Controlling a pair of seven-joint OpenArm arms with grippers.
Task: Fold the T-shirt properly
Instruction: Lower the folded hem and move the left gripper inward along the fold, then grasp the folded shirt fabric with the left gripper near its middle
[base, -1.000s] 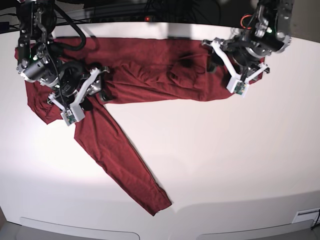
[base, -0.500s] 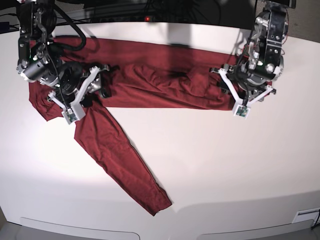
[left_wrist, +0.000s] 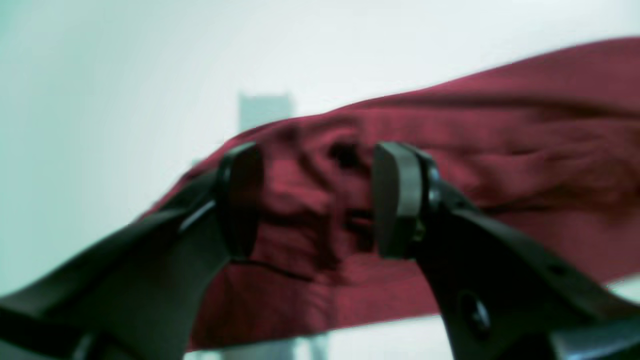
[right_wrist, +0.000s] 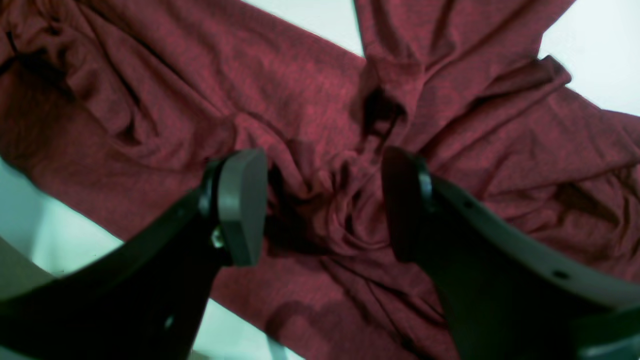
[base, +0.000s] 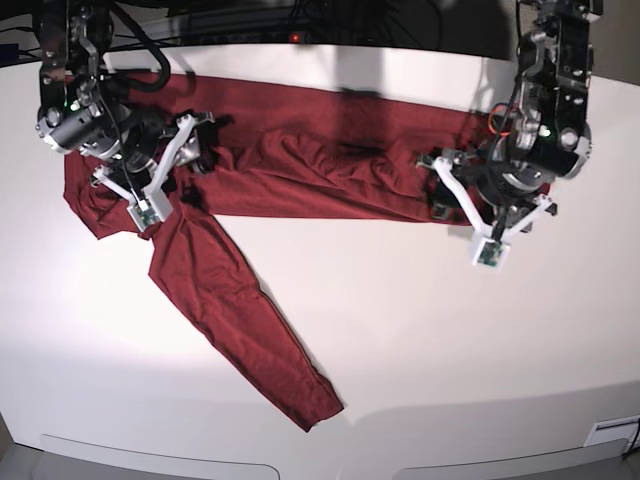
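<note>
T-shirt (base: 300, 170) first, from the base view: the maroon garment lies in a long rumpled band across the far side of the white table (base: 420, 330), and one sleeve (base: 245, 325) runs off diagonally toward the near edge, lying flat. Right gripper (base: 190, 160) sits over the bunched end of the band on this view's left. Left gripper (base: 440, 190) hangs at the other end, by the shirt's near edge, on this view's right.

Over to the left wrist view, and it is blurry: the left gripper (left_wrist: 315, 200) has its jaws spread apart, creased red cloth (left_wrist: 500, 165) showing in the gap between the two dark pads (left_wrist: 395, 195). Nothing is pinched that I can see; whether the pads touch the fabric I cannot tell.

Right wrist view now, sharper: the right gripper (right_wrist: 320, 205) is also spread wide, jaws released, straddling a twisted knot of folds (right_wrist: 350, 210) in the T-shirt. Bare table peeks through at the upper right and lower left corners.
</note>
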